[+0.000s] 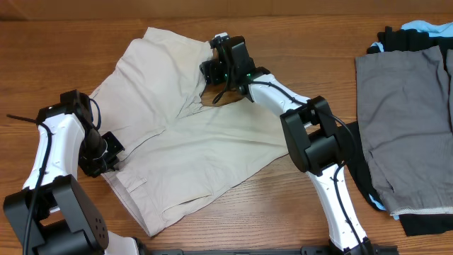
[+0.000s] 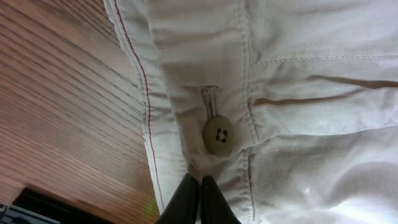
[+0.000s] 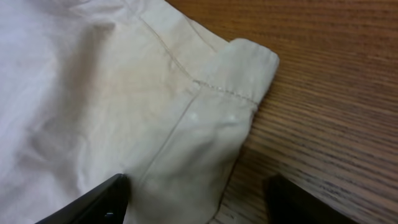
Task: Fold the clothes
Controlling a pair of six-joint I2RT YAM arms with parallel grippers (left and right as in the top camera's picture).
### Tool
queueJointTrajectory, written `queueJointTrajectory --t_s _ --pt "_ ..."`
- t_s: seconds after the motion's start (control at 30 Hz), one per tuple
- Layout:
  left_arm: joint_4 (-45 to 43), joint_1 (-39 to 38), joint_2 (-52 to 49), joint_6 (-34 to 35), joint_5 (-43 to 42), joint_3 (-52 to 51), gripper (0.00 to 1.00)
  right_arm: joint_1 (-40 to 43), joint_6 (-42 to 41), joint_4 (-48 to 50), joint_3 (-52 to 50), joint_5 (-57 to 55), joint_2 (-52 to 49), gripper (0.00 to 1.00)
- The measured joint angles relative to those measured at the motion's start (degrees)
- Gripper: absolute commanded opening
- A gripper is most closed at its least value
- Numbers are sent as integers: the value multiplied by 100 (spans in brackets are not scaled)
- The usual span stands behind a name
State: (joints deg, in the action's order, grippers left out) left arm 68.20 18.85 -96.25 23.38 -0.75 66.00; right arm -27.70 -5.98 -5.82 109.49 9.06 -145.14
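Note:
The light beige shorts (image 1: 177, 134) lie spread out on the wooden table. My left gripper (image 1: 106, 159) is at their left edge. In the left wrist view its black fingers (image 2: 200, 186) are pinched shut on the waistband of the shorts (image 2: 298, 93), just below a round olive button (image 2: 219, 135). My right gripper (image 1: 214, 71) is at the upper middle of the shorts. In the right wrist view its fingers (image 3: 196, 193) are wide open on either side of a hemmed corner of the shorts (image 3: 124, 93), with bare table under the right finger.
Grey shorts (image 1: 403, 120) lie at the right side of the table on a black garment (image 1: 396, 39), with a light blue piece (image 1: 425, 28) at the far right top. Bare wood (image 1: 297, 42) lies between the two piles.

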Motion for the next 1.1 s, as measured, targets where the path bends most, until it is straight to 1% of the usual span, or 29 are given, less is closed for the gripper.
queueJointTrajectory --t_s 0.03,0.13,0.17,0.2,0.23,0.27,0.3,0.33,0.4,0.47,0.67,0.7,0.73,0.77,0.8,0.87,0.9,1.1 --pt "-2 0 0 0 2 0 4 -15 0 26 0 -22 0 71" --pt "-4 0 0 0 0 0 4 -83 2 101 0 -55 0 65" --pt "-4 0 0 0 2 0 4 -109 4 118 0 -57 0 59" --pt "-4 0 0 0 2 0 4 -144 -17 131 0 -70 -2 47" --pt "-4 0 0 0 0 0 4 -155 7 129 0 -76 -2 41" --pt "-4 0 0 0 2 0 4 -177 -13 138 0 -92 -2 32" --pt "-4 0 0 0 2 0 4 -201 17 144 0 -109 -2 28" --pt "-4 0 0 0 2 0 4 -214 20 153 0 -111 -2 20" --pt "-4 0 0 0 2 0 4 -247 2 160 0 -142 -2 14" --pt "-4 0 0 0 2 0 4 -269 4 149 0 -208 -2 4" --pt "-7 0 0 0 0 0 4 -225 -179 -72 0 -422 -2 4" --pt "-4 0 0 0 0 0 4 -192 -256 -90 0 -431 -2 6" --pt "-4 0 0 0 0 0 4 -157 -328 -85 0 -398 -2 32" --pt "-7 0 0 0 2 0 4 -114 -422 -70 0 -345 -2 64" --pt "-7 0 0 0 2 0 4 -70 -439 -26 0 -297 -2 82" --pt "-24 0 0 0 0 0 4 15 -492 90 0 -192 -7 89" --pt "-42 0 0 0 2 0 4 48 -498 151 0 -173 -7 100" --pt "-55 0 0 0 0 0 4 -39 -540 400 0 -168 -13 100"
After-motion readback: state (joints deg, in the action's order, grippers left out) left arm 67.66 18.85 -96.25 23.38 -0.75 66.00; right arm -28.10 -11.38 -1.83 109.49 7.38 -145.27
